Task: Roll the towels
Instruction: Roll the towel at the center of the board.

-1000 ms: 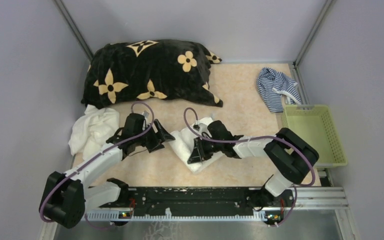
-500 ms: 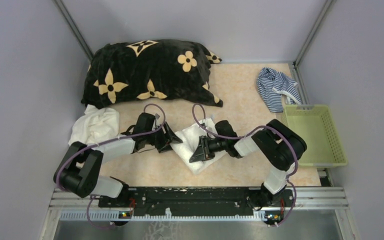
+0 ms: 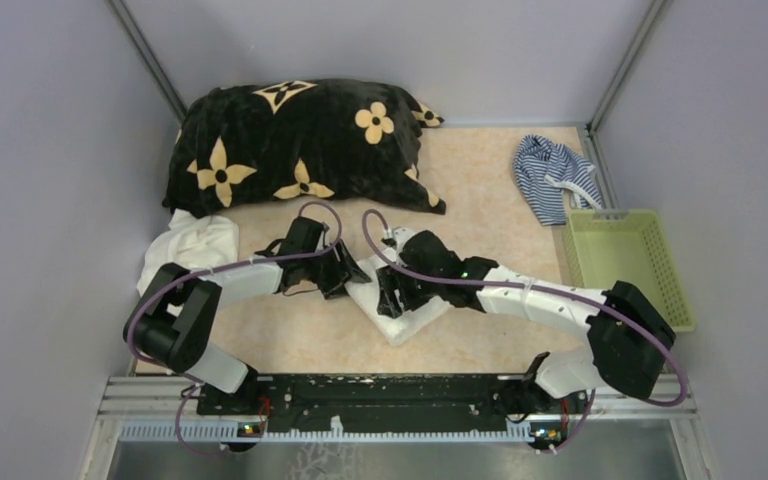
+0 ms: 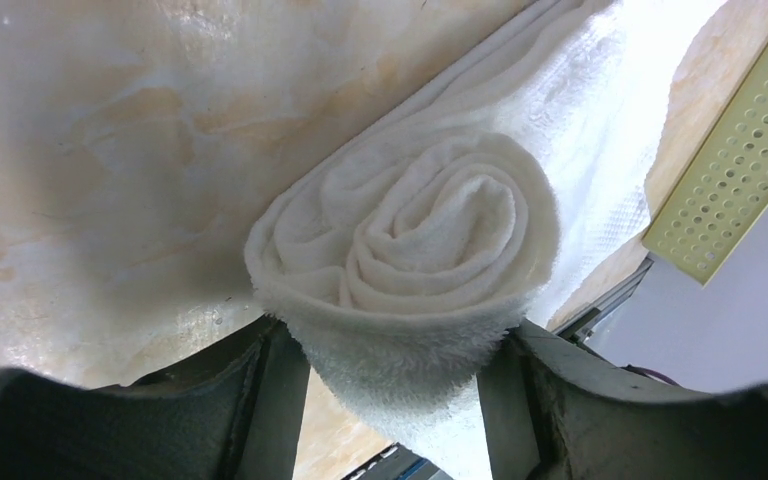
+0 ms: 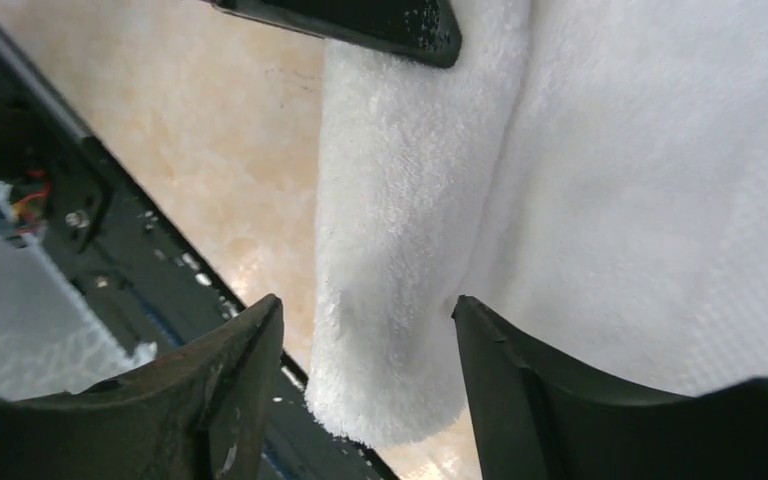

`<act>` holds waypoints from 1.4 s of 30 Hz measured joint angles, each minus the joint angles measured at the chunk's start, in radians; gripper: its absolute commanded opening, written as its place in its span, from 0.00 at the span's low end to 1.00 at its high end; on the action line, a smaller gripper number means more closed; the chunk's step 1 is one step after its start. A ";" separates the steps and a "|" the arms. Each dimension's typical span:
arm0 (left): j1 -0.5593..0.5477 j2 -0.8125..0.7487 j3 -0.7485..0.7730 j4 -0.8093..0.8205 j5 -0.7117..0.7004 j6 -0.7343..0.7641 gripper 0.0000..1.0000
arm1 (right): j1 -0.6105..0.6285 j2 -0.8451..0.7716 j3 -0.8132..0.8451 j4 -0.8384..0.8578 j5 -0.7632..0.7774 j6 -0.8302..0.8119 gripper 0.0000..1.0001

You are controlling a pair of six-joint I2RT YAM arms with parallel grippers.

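Note:
A white towel (image 3: 405, 322) lies partly rolled at the table's middle. Its spiral end (image 4: 410, 240) faces the left wrist camera. My left gripper (image 3: 345, 272) (image 4: 395, 340) has that roll end between its fingers, both touching the cloth. My right gripper (image 3: 392, 298) (image 5: 365, 310) straddles the roll (image 5: 390, 250) farther along. It is open, with a gap on each side. The unrolled part (image 5: 660, 200) spreads flat to the right. A second white towel (image 3: 195, 255) lies crumpled at the left, below the pillow.
A black pillow with tan flowers (image 3: 290, 140) lies at the back left. A blue-and-white striped garment (image 3: 552, 175) sits at the back right above a green basket (image 3: 625, 270) (image 4: 740, 160). The arms' metal rail (image 3: 390, 400) runs along the near edge.
My right gripper has opened and let go of the towel, and its arm now stretches lower. My left gripper has moved right onto the roll's end, its fingers narrowing.

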 measured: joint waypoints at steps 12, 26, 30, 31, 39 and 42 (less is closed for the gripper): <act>-0.013 0.003 0.018 -0.031 -0.028 0.000 0.64 | 0.390 0.187 0.340 -0.314 0.602 -0.103 0.65; -0.023 0.003 0.023 -0.035 -0.045 0.000 0.66 | 0.484 0.472 0.369 -0.382 0.911 -0.073 0.57; -0.024 0.005 0.026 -0.036 -0.046 0.002 0.69 | 0.488 0.495 0.356 -0.373 0.967 -0.078 0.27; -0.024 0.005 0.027 -0.037 -0.047 0.004 0.70 | 0.489 0.494 0.349 -0.369 0.971 -0.079 0.18; -0.021 -0.041 0.040 -0.096 -0.092 0.048 0.80 | 0.398 0.319 0.209 -0.215 0.772 -0.114 0.00; -0.008 -0.115 0.027 -0.124 -0.129 0.067 0.84 | 0.304 0.216 0.126 -0.121 0.565 -0.120 0.00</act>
